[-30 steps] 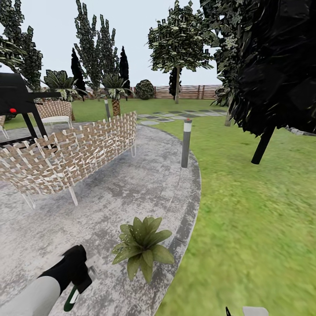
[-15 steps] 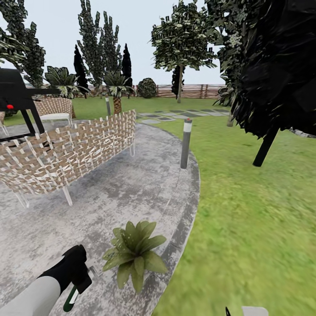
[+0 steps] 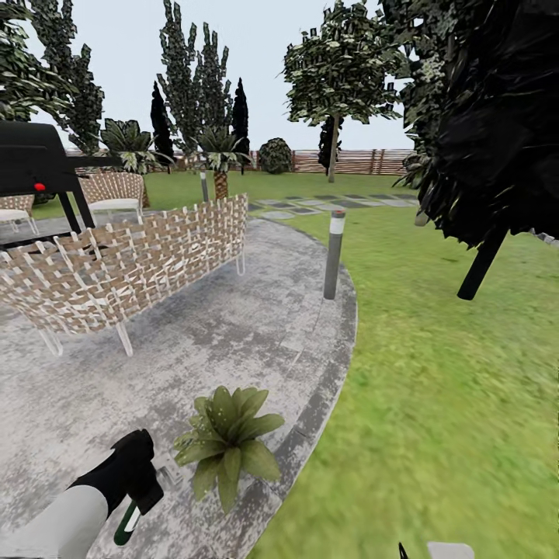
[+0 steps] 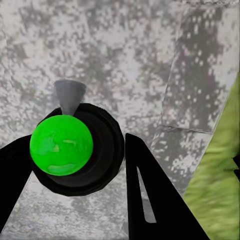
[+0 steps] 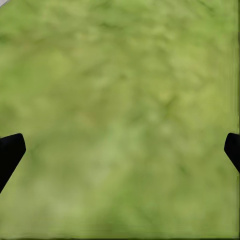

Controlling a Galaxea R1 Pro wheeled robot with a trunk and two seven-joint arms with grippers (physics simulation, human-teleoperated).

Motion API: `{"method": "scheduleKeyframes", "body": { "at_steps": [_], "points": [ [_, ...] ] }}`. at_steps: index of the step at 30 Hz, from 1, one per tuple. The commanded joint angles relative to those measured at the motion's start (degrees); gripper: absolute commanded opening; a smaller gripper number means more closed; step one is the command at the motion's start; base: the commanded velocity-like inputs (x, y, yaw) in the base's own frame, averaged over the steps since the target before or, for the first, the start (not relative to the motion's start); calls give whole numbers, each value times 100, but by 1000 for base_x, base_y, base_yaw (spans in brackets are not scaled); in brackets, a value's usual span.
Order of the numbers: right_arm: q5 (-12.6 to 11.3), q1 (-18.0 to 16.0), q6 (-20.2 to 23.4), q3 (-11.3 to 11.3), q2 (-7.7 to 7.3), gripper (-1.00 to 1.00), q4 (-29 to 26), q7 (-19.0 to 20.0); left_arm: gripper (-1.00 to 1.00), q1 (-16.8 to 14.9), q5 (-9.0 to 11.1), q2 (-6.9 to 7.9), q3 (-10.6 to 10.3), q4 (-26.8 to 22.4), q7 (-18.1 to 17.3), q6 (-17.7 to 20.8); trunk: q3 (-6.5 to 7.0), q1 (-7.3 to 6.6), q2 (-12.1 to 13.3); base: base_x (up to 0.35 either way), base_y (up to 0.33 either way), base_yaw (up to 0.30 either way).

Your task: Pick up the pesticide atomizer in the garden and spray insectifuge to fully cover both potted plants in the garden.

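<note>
In the head view one potted plant (image 3: 225,442), a rosette of broad speckled green leaves, stands on the grey stone patio (image 3: 233,341) near its curved edge; the leaves hide its pot. Just left of it my left gripper (image 3: 136,481) is shut on the pesticide atomizer (image 3: 126,526), whose dark green body hangs below the black fingers. The left wrist view has the atomizer (image 4: 61,145) end-on as a bright green disc in a black ring, with a grey nozzle (image 4: 69,95) and a black finger on each side. My right gripper (image 5: 120,150) is open over grass.
A woven wicker bench (image 3: 132,268) crosses the patio's left side, with a black grill (image 3: 31,163) and a wicker chair (image 3: 112,194) behind it. A grey bollard lamp (image 3: 334,252) stands at the patio edge. Lawn (image 3: 450,373) spreads right, under a dark tree (image 3: 481,116).
The whole head view has shifted, so the camera moved; the plant now sits lower and further left in the picture. My left arm keeps the same pose with the atomizer.
</note>
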Motion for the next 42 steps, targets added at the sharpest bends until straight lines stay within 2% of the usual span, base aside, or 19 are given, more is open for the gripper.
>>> {"method": "scheduleKeyframes", "body": {
  "at_steps": [1, 4, 5, 9, 11, 17, 26, 34, 42],
  "points": [
    [60, -4, -18, -31, -1, 100, 8, -28, -100, -21, -29, 20, -33, -44, -63, 26, -6, -2, -3, -34, -14, 0],
    [59, -4, -12, -31, -1, 100, 8, -32, -100, -280, -43, 88, -37, -101, -469, 29, -6, -2, -3, -10, -4, 0],
    [59, -4, -10, -31, -1, 100, 8, -35, -100, -455, -164, 90, -46, -101, -712, 79, -6, -2, -3, -2, -1, 0],
    [59, -4, -9, -31, -1, 100, 8, -31, -100, -510, -815, 34, -49, -50, -864, 224, -6, -2, -3, 0, 0, 0],
    [60, -4, -9, -31, -1, 100, 8, -29, -100, -495, -972, 58, -52, -27, -947, 233, -6, -2, -3, 0, 0, 0],
    [60, -4, -9, -31, -1, 100, 8, -30, -100, -479, -1008, 115, -33, 12, -997, 229, -6, -2, -3, 0, 0, 0],
    [59, -4, -16, -31, -1, 100, 8, -30, -100, -444, -958, 47, -6, 178, -997, 218, -6, -2, -3, 13, -11, 153],
    [68, -4, -18, -31, -20, 100, 8, -33, -100, -444, -1029, 21, -7, 121, -973, 242, -6, -2, -3, 108, -216, 11],
    [60, -4, -18, -33, -15, 100, 7, -29, -100, -444, -1033, 32, -11, 123, -940, 235, -6, -2, -3, -206, -202, 1]
  ]
}}
